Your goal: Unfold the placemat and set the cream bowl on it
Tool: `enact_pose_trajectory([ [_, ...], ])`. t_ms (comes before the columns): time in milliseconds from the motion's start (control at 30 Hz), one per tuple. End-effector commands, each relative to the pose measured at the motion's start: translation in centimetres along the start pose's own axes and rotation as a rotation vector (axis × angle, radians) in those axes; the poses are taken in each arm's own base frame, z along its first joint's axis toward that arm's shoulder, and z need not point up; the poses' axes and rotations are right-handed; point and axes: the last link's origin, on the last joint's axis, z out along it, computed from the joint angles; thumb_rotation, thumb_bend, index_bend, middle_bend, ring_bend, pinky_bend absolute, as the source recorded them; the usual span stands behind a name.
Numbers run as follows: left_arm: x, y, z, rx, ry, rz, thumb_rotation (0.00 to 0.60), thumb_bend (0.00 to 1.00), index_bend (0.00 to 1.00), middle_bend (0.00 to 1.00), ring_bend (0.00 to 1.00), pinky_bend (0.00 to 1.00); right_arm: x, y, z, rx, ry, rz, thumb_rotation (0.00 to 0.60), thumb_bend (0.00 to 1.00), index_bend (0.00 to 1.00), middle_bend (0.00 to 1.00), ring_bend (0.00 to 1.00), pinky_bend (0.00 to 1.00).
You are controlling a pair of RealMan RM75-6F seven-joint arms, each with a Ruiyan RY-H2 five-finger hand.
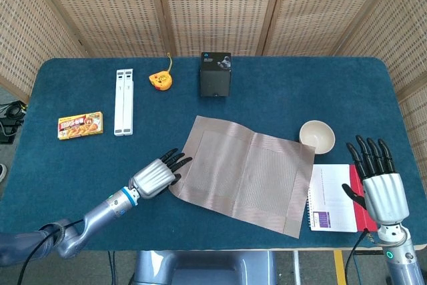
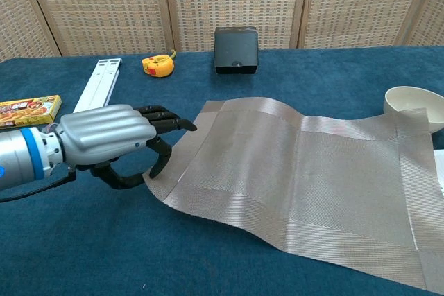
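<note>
On blue felt, the left hand (image 2: 111,145) pinches the woven placemat (image 1: 243,173) (rippled), right hand (image 1: 381,188) splayed.

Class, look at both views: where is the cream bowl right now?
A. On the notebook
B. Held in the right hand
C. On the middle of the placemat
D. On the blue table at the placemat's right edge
D: the cream bowl stands on the table beside the placemat, unheld.

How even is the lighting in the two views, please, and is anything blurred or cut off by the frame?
Head view: soft, even light, no glare; the beige woven placemat casts only a thin shadow, and all is sharp. Chest view: the silver left hand looms large and close yet sharp, with a dark shadow beneath it; the cream bowl is cropped at the right edge.
</note>
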Motion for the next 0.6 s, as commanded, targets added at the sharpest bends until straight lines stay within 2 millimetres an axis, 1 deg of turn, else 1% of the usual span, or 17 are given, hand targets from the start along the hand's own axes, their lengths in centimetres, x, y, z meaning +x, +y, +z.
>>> enact_pose_trajectory([
  [33,-0.1,0.6,-2.7,0.001,-0.046,0.011,0.6,0.48,0.76,0.0,0.0,0.0,0.1,-0.1,-0.1,0.003,0.002,0.0,0.6,0.0,0.02,0.0,0.0,0.0],
  [133,-0.2,1.6,-4.0,-0.03,-0.099,-0.007,0.6,0.48,0.76,0.0,0.0,0.0,0.1,-0.3,-0.2,0.01,0.001,-0.001,0.6,0.0,0.03,0.0,0.0,0.0],
  [333,-0.2,2.7,-5.7,-0.068,-0.183,0.012,0.6,0.48,0.76,0.0,0.0,0.0,0.2,-0.5,-0.3,0.017,0.006,-0.003,0.6,0.0,0.03,0.0,0.0,0.0],
  [600,-0.4,3.5,-7.1,-0.069,-0.249,0.022,0.6,0.48,0.76,0.0,0.0,0.0,0.2,-0.6,-0.3,0.025,0.007,-0.006,0.6,0.0,0.03,0.0,0.0,0.0],
])
